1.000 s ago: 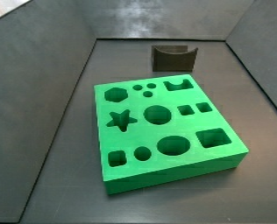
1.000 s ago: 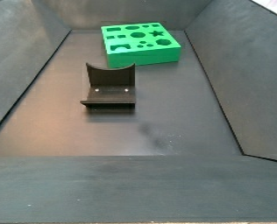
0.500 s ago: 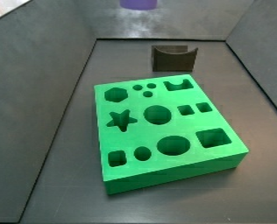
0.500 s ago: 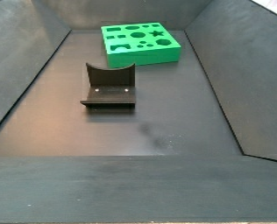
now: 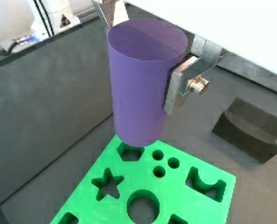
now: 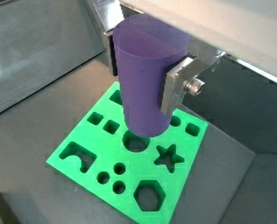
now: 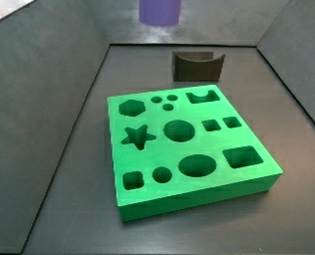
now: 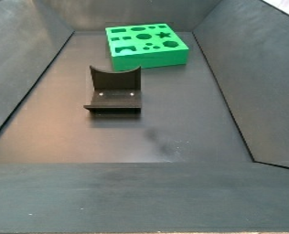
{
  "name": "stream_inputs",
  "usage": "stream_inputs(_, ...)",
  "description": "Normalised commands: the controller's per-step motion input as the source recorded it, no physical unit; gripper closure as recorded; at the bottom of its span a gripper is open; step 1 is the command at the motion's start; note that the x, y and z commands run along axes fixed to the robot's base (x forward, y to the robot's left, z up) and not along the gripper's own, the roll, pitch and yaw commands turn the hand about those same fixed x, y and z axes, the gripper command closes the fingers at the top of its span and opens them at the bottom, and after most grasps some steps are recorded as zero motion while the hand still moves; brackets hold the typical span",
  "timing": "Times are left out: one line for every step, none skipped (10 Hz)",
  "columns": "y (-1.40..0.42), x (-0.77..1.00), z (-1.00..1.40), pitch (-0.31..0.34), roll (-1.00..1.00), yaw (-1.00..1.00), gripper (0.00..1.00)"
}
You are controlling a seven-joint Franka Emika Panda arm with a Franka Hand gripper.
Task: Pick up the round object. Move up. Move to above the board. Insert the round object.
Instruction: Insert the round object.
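You've got the board (image 7: 187, 144) lying flat on the floor, holes up, with the dark grey block (image 7: 196, 66) sitting apart behind it in a side view. High above all that is the round object (image 5: 145, 80), the purple peg, clamped upright between the gripper's (image 6: 145, 72) silver fingers (image 6: 177, 82); you can see it squeezed from both sides in both wrist views. In a side view only its lower end (image 7: 159, 11) pokes in at the top of the frame, so it's well clear of the slab.

The thing that matters: the peg's long axis points straight down, and in the wrist views its bottom end hangs over the board, roughly toward the large round hole (image 7: 180, 129). Whether it's truly centred there, I can't tell. I'd line that up before you drop.
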Motion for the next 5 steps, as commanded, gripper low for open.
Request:
stream_inputs(0.00,0.16,-0.36,-0.063,0.00,0.00,1.00)
stream_inputs(0.00,0.16,-0.39,-0.067,0.00,0.00,1.00)
stream_inputs(0.00,0.16,-0.40,-0.080,0.00,0.00,1.00)
stream_inputs(-0.08,0.17,-0.41,-0.084,0.02,0.01,1.00)
stream_inputs(-0.11,0.18,-0.40,-0.089,0.02,0.01,1.00)
